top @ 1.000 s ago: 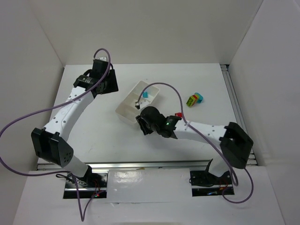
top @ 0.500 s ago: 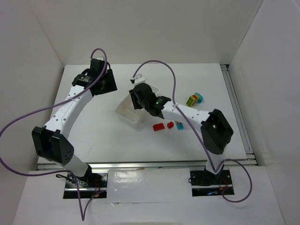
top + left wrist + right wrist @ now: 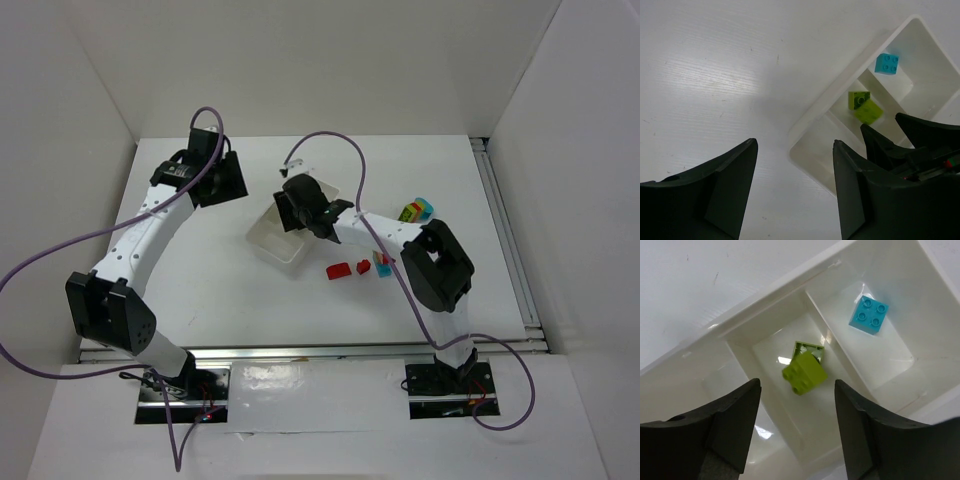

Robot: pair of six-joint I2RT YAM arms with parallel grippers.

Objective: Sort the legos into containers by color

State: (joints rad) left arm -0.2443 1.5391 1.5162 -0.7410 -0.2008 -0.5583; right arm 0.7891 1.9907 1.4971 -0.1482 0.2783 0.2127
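The white three-compartment tray (image 3: 272, 240) lies mid-table. My right gripper (image 3: 300, 208) hovers over it, open and empty. In the right wrist view (image 3: 797, 385) the jaws stand wide above the middle compartment, where two lime green bricks (image 3: 803, 371) lie, one tilted against the other. A cyan brick (image 3: 869, 315) lies in the neighbouring compartment. The third compartment (image 3: 715, 385) looks empty. My left gripper (image 3: 215, 178) is open and empty, left of the tray; its view (image 3: 795, 145) shows the tray (image 3: 840, 92).
Loose on the table right of the tray: a red brick (image 3: 338, 270), a smaller red brick (image 3: 362, 266), a cyan-and-red piece (image 3: 381, 265), and a multicolour stack (image 3: 415, 211) farther back right. White walls enclose the table.
My right gripper moved from the tray's near side to above the tray, uncovering the red and cyan bricks on the table. My left gripper shifted slightly left.
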